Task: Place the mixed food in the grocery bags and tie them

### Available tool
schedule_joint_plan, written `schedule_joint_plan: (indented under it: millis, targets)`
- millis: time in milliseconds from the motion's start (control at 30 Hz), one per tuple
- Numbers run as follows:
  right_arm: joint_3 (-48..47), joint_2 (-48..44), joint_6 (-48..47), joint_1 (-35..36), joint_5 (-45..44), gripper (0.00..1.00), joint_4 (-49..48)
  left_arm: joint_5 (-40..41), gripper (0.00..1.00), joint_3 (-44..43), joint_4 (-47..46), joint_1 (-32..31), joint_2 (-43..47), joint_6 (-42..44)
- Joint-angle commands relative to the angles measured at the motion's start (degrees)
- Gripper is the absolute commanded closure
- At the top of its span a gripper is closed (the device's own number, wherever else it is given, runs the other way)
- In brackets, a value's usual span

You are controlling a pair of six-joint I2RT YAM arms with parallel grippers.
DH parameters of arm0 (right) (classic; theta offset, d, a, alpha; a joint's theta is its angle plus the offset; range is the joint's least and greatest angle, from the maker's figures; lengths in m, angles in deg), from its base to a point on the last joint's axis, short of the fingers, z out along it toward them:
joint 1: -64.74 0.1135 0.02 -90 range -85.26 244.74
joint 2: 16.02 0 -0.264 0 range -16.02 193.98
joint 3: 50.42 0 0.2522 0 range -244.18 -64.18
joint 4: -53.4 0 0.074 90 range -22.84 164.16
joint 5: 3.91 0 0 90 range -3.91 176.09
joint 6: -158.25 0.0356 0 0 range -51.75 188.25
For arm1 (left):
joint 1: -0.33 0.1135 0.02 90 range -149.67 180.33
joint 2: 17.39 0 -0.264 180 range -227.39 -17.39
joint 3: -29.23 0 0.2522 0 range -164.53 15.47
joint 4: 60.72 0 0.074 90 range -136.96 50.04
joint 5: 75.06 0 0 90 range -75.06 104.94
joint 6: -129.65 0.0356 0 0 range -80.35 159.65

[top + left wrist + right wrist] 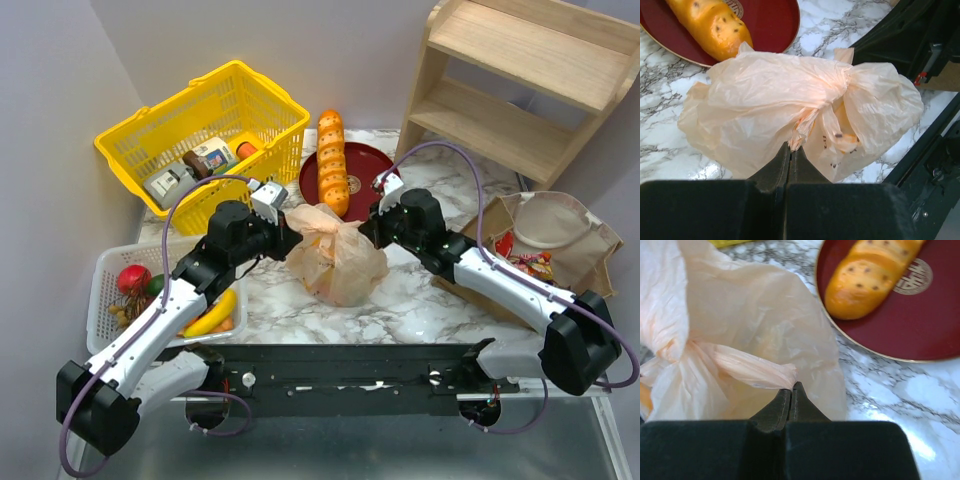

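Note:
The tan plastic bag (338, 255) stands full on the marble in the middle, its top gathered into a knot (840, 89). My left gripper (791, 148) is shut on one twisted handle end of the plastic bag on its left side. My right gripper (791, 388) is shut on the other handle end (755, 371) on its right side. Something yellow shows through the film (847, 140). The brown paper bag (560, 245) lies at the right with a red packet (504, 243) at its mouth. A banana (213, 315) and small fruit (134, 279) lie in the white mesh tray.
A long orange-brown loaf (332, 172) lies on a dark red plate (372, 165) just behind the plastic bag. A yellow basket (200, 135) with boxed goods stands at the back left. The white mesh tray (100, 290) is at the left. A wooden shelf (520, 90) stands at the back right.

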Motion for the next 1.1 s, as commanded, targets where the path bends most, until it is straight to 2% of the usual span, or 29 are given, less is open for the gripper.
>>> schedule_joint_plan:
  millis: [0,233,433,567,1067]
  targets:
    - [0.9,-0.6,-0.7,-1.2,-16.3,0.99,4.4,2.6,1.0,2.1,0.3,1.7,2.3,-0.7]
    - [1.9,-2.5,0.9,-1.3,-25.9,0.99,5.1,2.6,1.0,4.0,-1.2,3.2,2.8,-1.8]
    - [3.0,-2.2,3.5,-5.5,-28.2,0.99,6.3,4.8,1.0,5.9,-1.4,6.0,3.4,-4.6]
    - [4.4,-2.2,4.6,-7.0,-34.7,0.99,6.5,4.9,1.0,8.9,-2.6,7.9,5.4,-7.7]
    - [7.7,-1.2,6.9,-13.6,-32.6,0.99,6.4,3.6,1.0,18.7,-1.8,15.9,10.3,-16.5]
